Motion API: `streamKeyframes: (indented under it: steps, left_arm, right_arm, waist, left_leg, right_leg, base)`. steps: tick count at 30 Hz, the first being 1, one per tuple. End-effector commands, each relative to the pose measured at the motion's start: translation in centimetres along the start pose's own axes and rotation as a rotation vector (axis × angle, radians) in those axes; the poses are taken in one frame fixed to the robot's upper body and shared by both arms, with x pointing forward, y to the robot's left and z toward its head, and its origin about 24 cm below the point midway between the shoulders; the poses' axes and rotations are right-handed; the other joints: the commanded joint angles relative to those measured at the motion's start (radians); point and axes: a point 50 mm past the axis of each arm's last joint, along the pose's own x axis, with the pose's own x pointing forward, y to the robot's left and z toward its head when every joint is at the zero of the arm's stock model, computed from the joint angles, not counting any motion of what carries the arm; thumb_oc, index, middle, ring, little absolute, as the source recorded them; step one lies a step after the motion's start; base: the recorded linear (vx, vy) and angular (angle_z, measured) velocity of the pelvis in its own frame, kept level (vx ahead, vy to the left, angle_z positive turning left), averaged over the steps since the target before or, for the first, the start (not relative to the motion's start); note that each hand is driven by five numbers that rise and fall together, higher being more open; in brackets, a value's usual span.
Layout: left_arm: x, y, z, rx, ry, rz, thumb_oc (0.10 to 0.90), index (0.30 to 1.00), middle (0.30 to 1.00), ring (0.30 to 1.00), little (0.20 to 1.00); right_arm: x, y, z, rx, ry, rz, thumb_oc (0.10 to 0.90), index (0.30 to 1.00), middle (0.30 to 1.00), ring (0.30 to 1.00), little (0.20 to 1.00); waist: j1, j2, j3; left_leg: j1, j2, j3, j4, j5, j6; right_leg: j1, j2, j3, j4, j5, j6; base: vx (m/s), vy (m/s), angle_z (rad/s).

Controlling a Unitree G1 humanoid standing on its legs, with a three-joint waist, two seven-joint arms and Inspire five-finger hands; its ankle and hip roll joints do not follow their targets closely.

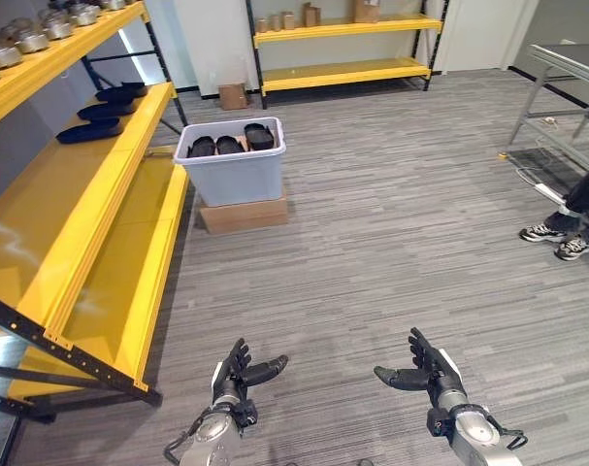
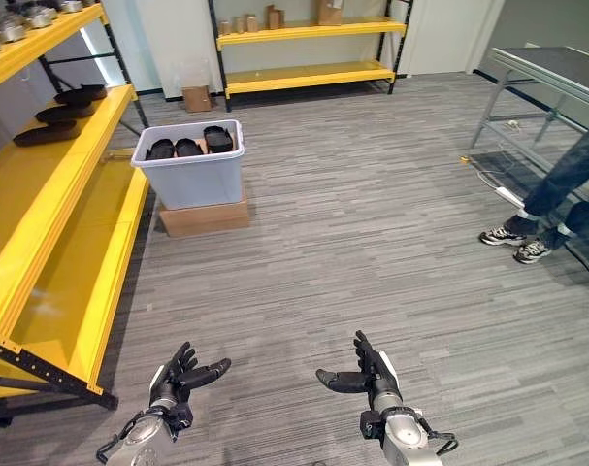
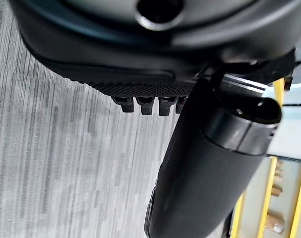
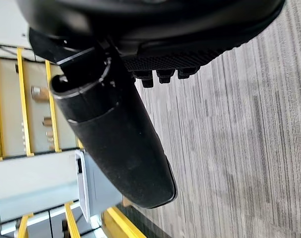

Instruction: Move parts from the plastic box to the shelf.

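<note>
High over the floor, left robot hand (image 1: 238,377) and right robot hand (image 1: 432,372) hang spread, empty.

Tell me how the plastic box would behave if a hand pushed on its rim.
The plastic box sits on a smaller cardboard box, so a high push would probably tip or slide it off. Its thin walls may flex. The dark parts inside likely add weight, steadying it somewhat.

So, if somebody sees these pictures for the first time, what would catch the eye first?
Probably the long yellow shelf along the left side, with dark parts lying on its middle level. Next, the grey plastic box of black parts, standing on a cardboard box beside the shelf. In the foreground the left hand and right hand hover open and empty above the carpet.
</note>
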Motion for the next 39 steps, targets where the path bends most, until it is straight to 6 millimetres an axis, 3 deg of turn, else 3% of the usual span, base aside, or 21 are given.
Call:
streamKeyframes:
  steps: [1,8,27,32,33,35,36,39]
  left_arm:
    - [0.9,-0.7,5.6,0.012,-0.260,-0.056,0.900,1.000,1.000,1.000,1.000]
    - [0.7,-1.8,5.4,0.051,-0.220,-0.246,0.900,1.000,1.000,1.000,1.000]
    - [0.8,-2.1,5.1,0.038,-0.177,-0.300,0.900,1.000,1.000,1.000,1.000]
    - [1.0,-2.7,5.6,0.002,-0.186,-0.330,0.900,1.000,1.000,1.000,1.000]
    - [1.2,-3.2,6.0,-0.054,-0.177,-0.351,0.900,1.000,1.000,1.000,1.000]
    - [1.3,-3.5,6.3,-0.062,-0.181,-0.359,0.900,1.000,1.000,1.000,1.000]
    - [1.4,-4.0,7.0,-0.033,-0.204,-0.381,0.900,1.000,1.000,1.000,1.000]
    - [1.4,-4.5,7.2,-0.036,-0.199,-0.400,0.900,1.000,1.000,1.000,1.000]
  right_arm:
    - [1.4,1.1,5.4,-0.009,-0.248,0.030,0.900,1.000,1.000,1.000,1.000]
    - [1.4,0.7,5.6,-0.041,-0.261,0.013,0.900,1.000,1.000,1.000,1.000]
    - [1.4,0.9,5.4,-0.062,-0.246,0.029,0.900,1.000,1.000,1.000,1.000]
    - [1.7,2.0,6.4,-0.102,-0.297,0.055,0.900,1.000,1.000,1.000,1.000]
    - [1.8,2.2,7.0,-0.120,-0.321,0.044,0.900,1.000,1.000,1.000,1.000]
    - [1.9,2.3,7.3,-0.124,-0.330,0.039,0.900,1.000,1.000,1.000,1.000]
    - [1.9,2.4,7.7,-0.128,-0.346,0.035,0.900,1.000,1.000,1.000,1.000]
    - [1.9,2.1,7.6,-0.133,-0.344,0.026,0.900,1.000,1.000,1.000,1.000]
  waist:
    - [0.012,-0.037,-0.007]
    - [0.012,-0.031,-0.008]
    - [0.007,-0.039,-0.001]
    - [0.010,-0.031,0.016]
    - [0.008,-0.029,0.039]
    - [0.008,-0.026,0.050]
    - [0.006,-0.023,0.080]
    - [0.003,-0.021,0.106]
  left_leg:
    - [0.025,0.045,-0.047,-0.003,-0.083,-0.055]
    - [0.024,0.037,-0.052,-0.003,-0.090,-0.049]
    - [0.045,0.011,-0.049,-0.003,-0.111,-0.020]
    - [0.046,0.003,-0.040,-0.003,-0.104,0.007]
    - [0.044,-0.007,-0.037,0.000,-0.095,0.030]
    - [0.033,-0.011,-0.033,0.012,-0.096,0.043]
    - [0.024,-0.021,-0.030,0.038,-0.106,0.064]
    - [0.028,-0.028,-0.026,0.056,-0.120,0.074]
  right_leg:
    - [0.014,-0.015,-0.023,0.007,-0.042,0.017]
    - [0.016,-0.022,-0.029,0.007,-0.042,0.021]
    - [0.013,-0.043,-0.011,0.030,-0.036,0.043]
    - [-0.032,-0.045,-0.017,0.175,-0.092,0.040]
    - [-0.084,-0.051,-0.016,0.311,-0.102,0.041]
    - [-0.119,-0.056,-0.013,0.387,-0.087,0.046]
    - [-0.199,-0.097,-0.020,0.590,-0.046,0.060]
    - [-0.254,-0.107,-0.020,0.722,-0.025,0.065]
  base:
    - [0.00,0.025,0.07]
    - [0.01,0.045,0.08]
    - [0.05,0.067,0.00]
    - [0.06,0.143,-0.02]
    - [0.03,0.190,-0.02]
    - [0.01,0.204,-0.07]
    - [0.00,0.240,-0.22]
    - [0.09,0.156,-0.07]
